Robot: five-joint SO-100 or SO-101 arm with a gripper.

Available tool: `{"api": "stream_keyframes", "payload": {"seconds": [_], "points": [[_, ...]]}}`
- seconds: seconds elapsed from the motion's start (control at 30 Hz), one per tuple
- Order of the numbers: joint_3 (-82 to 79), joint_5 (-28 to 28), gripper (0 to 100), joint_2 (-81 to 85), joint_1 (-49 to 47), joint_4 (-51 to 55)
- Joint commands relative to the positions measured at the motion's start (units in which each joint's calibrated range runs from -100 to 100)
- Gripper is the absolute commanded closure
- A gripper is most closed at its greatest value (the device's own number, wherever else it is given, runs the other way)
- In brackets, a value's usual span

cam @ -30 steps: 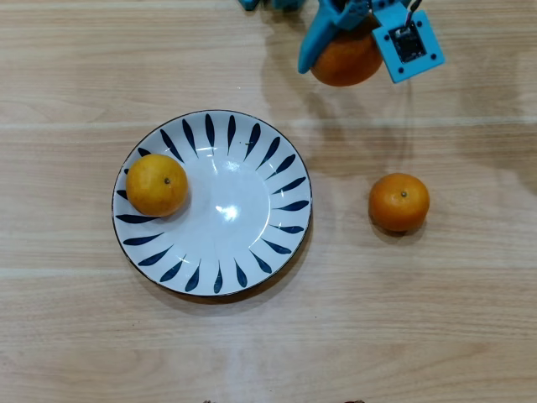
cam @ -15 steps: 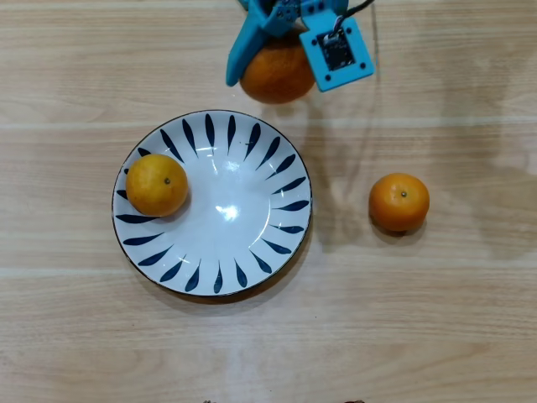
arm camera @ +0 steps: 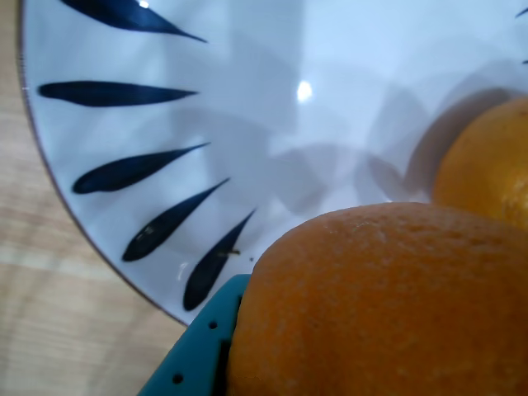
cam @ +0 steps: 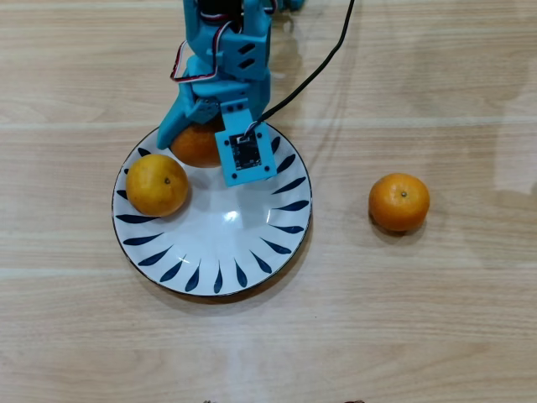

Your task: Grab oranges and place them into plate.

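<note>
The white plate (cam: 252, 243) with dark blue rim strokes lies on the wooden table. One orange (cam: 157, 185) rests on its left side. My blue gripper (cam: 200, 134) comes in from the top and is shut on a second orange (cam: 195, 148) over the plate's far rim; whether that orange touches the plate I cannot tell. A third orange (cam: 398, 201) lies on the table to the right of the plate. In the wrist view the held orange (arm camera: 388, 305) fills the lower right beside a teal finger (arm camera: 194, 355). The resting orange (arm camera: 488, 161) and the plate (arm camera: 247, 115) lie beyond.
A black cable (cam: 323, 63) runs from the arm toward the top right. The arm's body and its camera board (cam: 246, 155) cover the plate's far rim. Bare wooden table (cam: 436, 336) surrounds the plate.
</note>
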State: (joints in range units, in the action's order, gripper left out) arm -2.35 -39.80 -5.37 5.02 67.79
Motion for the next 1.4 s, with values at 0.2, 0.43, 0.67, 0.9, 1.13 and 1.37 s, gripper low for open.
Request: {"api": "stream_keyframes", "payload": {"seconds": [0.2, 0.43, 0.67, 0.9, 1.13, 1.37], "points": [[3.9, -0.2, 61, -1.2, -0.5, -2.2], [4.0, -3.2, 36, -1.1, -3.0, -1.6], [4.1, -4.0, 38, -1.0, -5.8, -1.9], [6.2, -4.0, 39, 7.0, -10.5, -1.1], [5.8, -6.7, 57, 14.2, -21.3, -0.4], [6.5, -7.5, 98, 15.0, -33.0, -0.3]]}}
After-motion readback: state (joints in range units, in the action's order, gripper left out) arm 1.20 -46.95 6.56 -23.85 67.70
